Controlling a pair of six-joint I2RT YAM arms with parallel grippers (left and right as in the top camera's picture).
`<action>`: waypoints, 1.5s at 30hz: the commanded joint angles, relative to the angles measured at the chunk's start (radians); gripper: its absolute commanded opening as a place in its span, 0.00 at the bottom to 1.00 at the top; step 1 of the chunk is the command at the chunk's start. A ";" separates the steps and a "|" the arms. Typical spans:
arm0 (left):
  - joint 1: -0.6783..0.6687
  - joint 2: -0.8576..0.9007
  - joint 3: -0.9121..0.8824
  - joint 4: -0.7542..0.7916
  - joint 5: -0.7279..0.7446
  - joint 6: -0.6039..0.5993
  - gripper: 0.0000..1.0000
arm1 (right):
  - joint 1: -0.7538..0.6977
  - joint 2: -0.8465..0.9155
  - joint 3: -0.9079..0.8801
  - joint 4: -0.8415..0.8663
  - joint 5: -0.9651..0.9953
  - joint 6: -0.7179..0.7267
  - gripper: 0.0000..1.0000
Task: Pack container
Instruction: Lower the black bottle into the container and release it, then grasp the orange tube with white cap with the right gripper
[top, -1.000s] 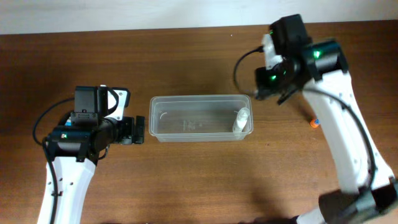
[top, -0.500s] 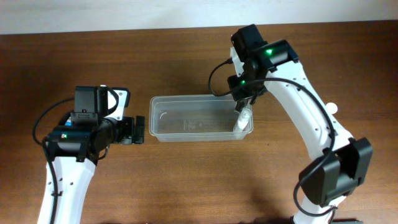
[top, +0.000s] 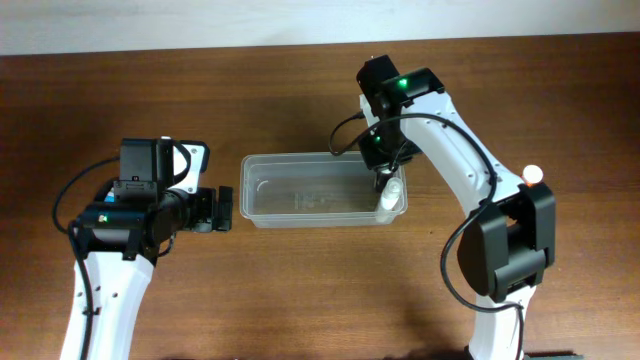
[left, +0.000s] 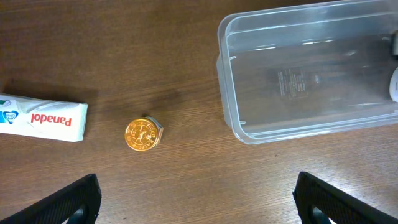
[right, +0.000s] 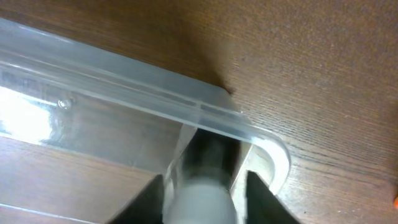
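Note:
The clear plastic container (top: 300, 157) lies at the middle of the table. It also shows in the left wrist view (left: 280, 134) and the right wrist view (right: 124, 93). A small white bottle (top: 390, 196) stands in its right end. My right gripper (top: 384, 176) reaches down into that corner. Its fingers (right: 205, 199) sit on either side of a second, dark bottle with a white cap, beside the white one. My left gripper (top: 228, 208) is open and empty just left of the container, well above bare wood (left: 199, 199).
A white Panadol box (left: 40, 118) and a small gold-lidded jar (left: 143, 134) lie left of the container in the left wrist view. A small white and orange item (top: 533, 174) lies on the table to the right, beside the right arm.
My right arm has swung in from the right and come down over the container's right end, with its fingers around a dark, white-capped bottle beside the white one. The white bottle and my left arm have not moved.

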 joint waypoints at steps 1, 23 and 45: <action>0.006 0.003 0.017 -0.004 0.015 -0.006 0.99 | 0.005 0.001 0.000 0.000 0.008 -0.003 0.45; 0.006 0.003 0.017 -0.012 0.014 -0.006 0.99 | -0.555 -0.307 0.064 -0.135 0.068 0.275 0.81; 0.006 0.005 0.017 -0.012 0.015 -0.006 0.99 | -0.695 -0.304 -0.468 0.246 0.031 0.215 0.61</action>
